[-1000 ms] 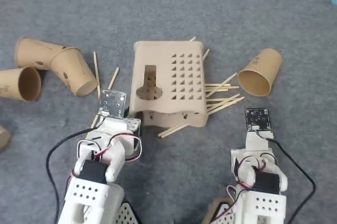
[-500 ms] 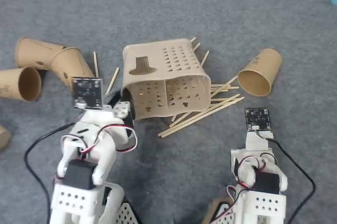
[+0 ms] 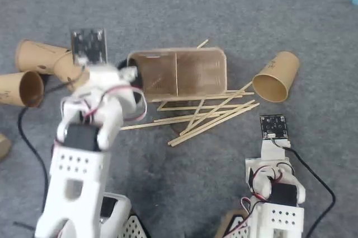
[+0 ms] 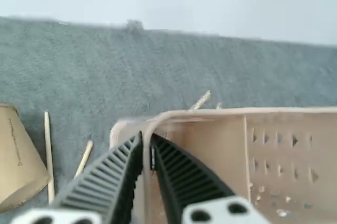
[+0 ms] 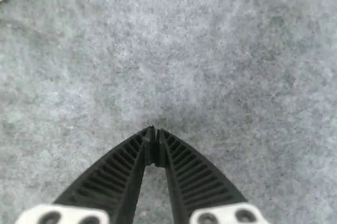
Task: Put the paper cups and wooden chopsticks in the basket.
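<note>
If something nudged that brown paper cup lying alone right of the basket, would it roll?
Probably: the brown paper cup lies on its round side, so it would likely roll, curving since it tapers. Being thin paper and empty, it looks light and easily crushed.

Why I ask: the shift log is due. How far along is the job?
Done: the basket stands opening-up, but both compartments look empty. In hand: the left gripper is shut on the basket's rim. Left: all the chopsticks lie on the carpet beside it, one paper cup lies on the right arm's side, other cups by the left arm. The right gripper is shut over bare carpet.
</note>
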`<state>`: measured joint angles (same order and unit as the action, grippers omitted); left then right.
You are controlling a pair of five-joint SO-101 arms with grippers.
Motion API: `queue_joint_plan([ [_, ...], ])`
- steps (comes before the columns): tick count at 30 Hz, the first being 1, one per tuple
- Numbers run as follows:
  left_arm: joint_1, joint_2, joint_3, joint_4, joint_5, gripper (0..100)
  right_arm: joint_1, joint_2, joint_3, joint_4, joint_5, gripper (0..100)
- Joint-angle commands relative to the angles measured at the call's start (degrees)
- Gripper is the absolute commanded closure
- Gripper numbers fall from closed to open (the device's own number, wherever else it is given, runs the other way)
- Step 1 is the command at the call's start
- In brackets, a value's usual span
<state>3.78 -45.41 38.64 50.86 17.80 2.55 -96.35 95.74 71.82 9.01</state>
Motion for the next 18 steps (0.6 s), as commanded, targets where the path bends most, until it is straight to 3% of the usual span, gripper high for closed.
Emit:
queue_joint_plan([
  [1,-2.37,7.65,-11.03,-1.85,3.25,99,-0.31,-0.92,-0.44,0.4,0.7,98.6],
  [9,-10.02,24.62,-29.14,1.76,13.01,99,-0.31,-0.92,-0.44,0.4,0.7,98.6],
  [18,-12.48,34.81,-41.27,4.31,22.95,99,-0.31,-0.92,-0.44,0.4,0.7,98.6],
])
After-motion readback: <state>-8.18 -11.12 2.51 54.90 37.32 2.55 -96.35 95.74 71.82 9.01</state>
